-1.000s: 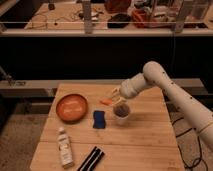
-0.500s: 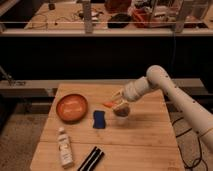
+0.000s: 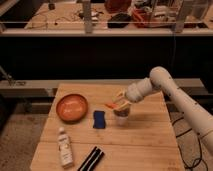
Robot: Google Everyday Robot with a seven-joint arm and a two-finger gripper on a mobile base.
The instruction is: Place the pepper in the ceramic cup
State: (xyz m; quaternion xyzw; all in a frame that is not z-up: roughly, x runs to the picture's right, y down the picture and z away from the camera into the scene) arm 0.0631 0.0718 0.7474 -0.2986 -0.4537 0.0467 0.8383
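The ceramic cup (image 3: 122, 118) stands pale and round on the wooden table (image 3: 140, 147), right of centre. My gripper (image 3: 120, 102) hangs directly above its rim, at the end of the white arm (image 3: 172, 92) that comes in from the right. It is opening to let go of the pepper (image 3: 112, 105), a slim orange-red piece that sticks out to the left just above the cup's opening.
A wide orange bowl (image 3: 72, 107) sits at the left. A blue object (image 3: 99, 119) lies between bowl and cup. A white bottle (image 3: 65, 147) and a black object (image 3: 91, 159) lie near the front edge. A cluttered workbench (image 3: 120, 17) stands behind.
My gripper has moved a little right and down with the pepper, staying above the cup's rim.
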